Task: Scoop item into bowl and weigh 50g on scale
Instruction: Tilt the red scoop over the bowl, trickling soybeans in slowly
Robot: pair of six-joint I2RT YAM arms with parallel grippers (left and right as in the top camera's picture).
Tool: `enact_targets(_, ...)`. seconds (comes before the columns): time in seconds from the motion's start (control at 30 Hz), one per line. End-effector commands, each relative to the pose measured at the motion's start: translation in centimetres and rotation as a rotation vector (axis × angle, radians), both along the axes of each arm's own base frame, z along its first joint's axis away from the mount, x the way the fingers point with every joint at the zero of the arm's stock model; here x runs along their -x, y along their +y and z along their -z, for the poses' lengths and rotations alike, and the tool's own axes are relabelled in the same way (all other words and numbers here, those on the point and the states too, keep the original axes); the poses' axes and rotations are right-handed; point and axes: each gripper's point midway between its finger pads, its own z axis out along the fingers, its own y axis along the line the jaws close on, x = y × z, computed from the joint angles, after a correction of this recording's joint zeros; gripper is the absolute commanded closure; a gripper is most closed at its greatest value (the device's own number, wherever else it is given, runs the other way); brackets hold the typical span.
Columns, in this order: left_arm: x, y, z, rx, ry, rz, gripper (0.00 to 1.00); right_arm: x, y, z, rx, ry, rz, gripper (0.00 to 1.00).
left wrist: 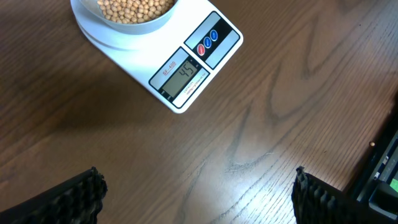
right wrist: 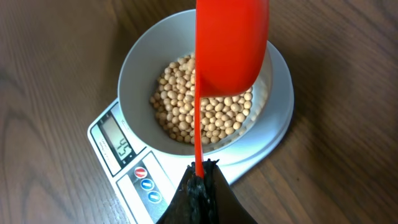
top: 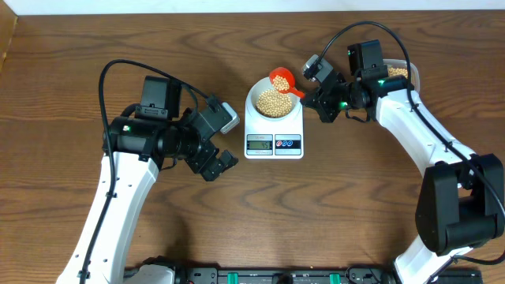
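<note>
The white scale (top: 273, 136) (left wrist: 186, 65) (right wrist: 134, 168) carries the bowl (top: 274, 101) (right wrist: 140, 68) (left wrist: 124, 28), which holds a heap of tan beans (top: 273, 102) (right wrist: 205, 106) (left wrist: 134, 9). My right gripper (top: 322, 101) (right wrist: 200, 171) is shut on the thin handle of a red scoop (top: 282, 79) (right wrist: 231, 43). The scoop's cup hangs over the bowl's far side. My left gripper (top: 215, 166) (left wrist: 196, 193) stands wide open above bare wood, left of and below the scale, with nothing between its fingers (left wrist: 74, 196).
A clear tub (top: 398, 72) with more beans sits at the back right, mostly hidden behind the right arm. The table's near edge carries a black rail (top: 276, 276). Both arm bases stand at the front corners.
</note>
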Motion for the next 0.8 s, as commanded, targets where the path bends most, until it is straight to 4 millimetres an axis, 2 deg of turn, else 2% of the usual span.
enact_targets(0.0, -0.11, 0.26, -0.71, -0.008, -0.03, 0.003, 0.02, -0.3, -0.11, 0.05, 0.024, -0.021, -0.002, 0.99)
enact_targets(0.13, -0.11, 0.26, -0.71, -0.008, -0.03, 0.003, 0.02, 0.05, 0.56, -0.69, -0.019, -0.021, -0.029, 0.99)
enact_targets(0.77, -0.11, 0.26, -0.71, -0.008, -0.03, 0.003, 0.02, 0.13, 0.58, -0.68, -0.021, -0.017, -0.029, 0.99)
